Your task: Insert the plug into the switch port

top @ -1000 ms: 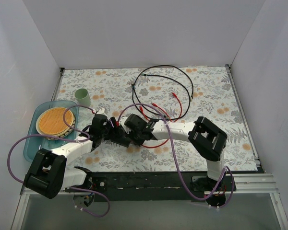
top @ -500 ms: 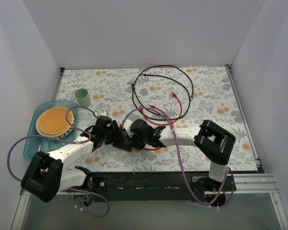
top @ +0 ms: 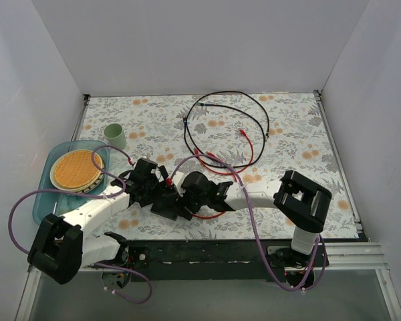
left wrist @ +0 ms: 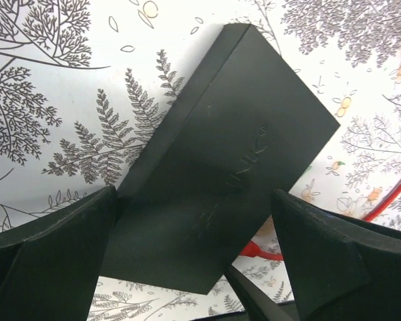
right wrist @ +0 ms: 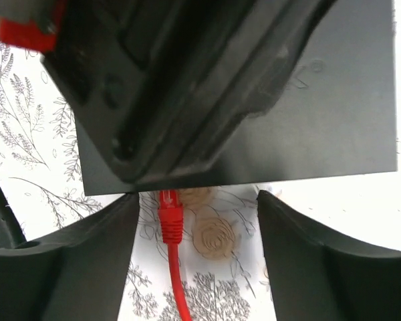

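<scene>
The switch (left wrist: 227,154) is a flat matte-black box lying slantwise on the flowered cloth; from above it shows as a dark slab (top: 166,204) between the two wrists. My left gripper (left wrist: 194,267) hovers over it, open, with a finger on either side of the box. The red plug (right wrist: 169,215) sits with its front end against the switch's (right wrist: 307,127) near edge, and its cable trails toward the camera. My right gripper (right wrist: 197,261) is open around the plug without touching it. The plug also peeks out from under the box's corner (left wrist: 257,251).
A black cable loop (top: 228,107) and a second red lead (top: 251,151) lie at the back middle. A blue tray (top: 45,200) with a round tan plate (top: 77,168) is at the left, and a green cup (top: 115,136) stands behind it. Purple arm cables hang around both arms.
Both grippers have opened; the right one has let go of the red plug, which stays at the switch's edge. Both wrists have shifted slightly toward the near edge.
</scene>
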`<move>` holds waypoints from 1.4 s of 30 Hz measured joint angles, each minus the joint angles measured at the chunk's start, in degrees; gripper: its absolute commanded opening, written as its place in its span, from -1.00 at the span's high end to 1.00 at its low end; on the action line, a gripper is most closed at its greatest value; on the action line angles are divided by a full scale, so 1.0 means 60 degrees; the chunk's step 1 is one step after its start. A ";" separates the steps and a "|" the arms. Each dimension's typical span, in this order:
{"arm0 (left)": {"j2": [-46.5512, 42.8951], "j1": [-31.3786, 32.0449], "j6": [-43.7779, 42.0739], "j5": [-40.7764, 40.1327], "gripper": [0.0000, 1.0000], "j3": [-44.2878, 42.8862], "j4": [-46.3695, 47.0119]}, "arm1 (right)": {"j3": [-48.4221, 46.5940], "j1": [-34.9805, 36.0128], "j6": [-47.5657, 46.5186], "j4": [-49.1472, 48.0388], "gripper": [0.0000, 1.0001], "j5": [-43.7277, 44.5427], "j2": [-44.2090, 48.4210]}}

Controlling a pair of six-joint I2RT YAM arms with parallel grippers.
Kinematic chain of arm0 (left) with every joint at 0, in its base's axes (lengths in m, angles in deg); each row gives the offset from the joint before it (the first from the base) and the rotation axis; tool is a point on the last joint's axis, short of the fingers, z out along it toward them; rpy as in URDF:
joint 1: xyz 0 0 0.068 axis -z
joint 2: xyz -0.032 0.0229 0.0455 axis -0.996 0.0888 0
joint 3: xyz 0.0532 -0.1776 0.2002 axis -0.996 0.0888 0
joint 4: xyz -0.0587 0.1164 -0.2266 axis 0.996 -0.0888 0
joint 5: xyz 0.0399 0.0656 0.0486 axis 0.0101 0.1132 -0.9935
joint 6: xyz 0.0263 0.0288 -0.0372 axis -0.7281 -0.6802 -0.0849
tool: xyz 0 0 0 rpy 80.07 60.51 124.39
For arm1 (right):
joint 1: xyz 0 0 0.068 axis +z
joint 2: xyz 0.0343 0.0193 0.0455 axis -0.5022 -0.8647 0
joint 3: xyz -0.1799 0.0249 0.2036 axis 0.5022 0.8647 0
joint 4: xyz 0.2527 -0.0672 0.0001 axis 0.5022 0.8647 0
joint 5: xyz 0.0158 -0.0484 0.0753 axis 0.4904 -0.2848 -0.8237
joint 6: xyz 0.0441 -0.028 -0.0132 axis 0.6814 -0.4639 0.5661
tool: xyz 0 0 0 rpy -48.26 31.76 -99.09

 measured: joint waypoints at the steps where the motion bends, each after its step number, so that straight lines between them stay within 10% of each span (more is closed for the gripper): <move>1: -0.0018 0.0000 0.0015 0.0029 -0.96 -0.0058 -0.0076 | 0.0022 0.0007 -0.0004 0.0047 -0.63 0.0131 0.0076; 13: -0.0200 -0.0208 0.0015 -0.0102 -0.96 -0.0871 -0.0619 | 0.0022 -0.0237 -0.0018 0.1042 -0.64 0.2116 0.1785; 20: -0.0237 -0.0645 -0.0350 -0.0160 -0.97 -0.1690 -0.0648 | -0.0273 -0.2371 0.0015 0.1122 -0.54 0.2237 0.2463; 42: 0.1202 -0.1537 -0.1366 0.0816 -0.96 -0.3435 -0.0444 | -0.3945 -0.3865 -0.0040 0.1756 -0.03 0.0594 -0.2018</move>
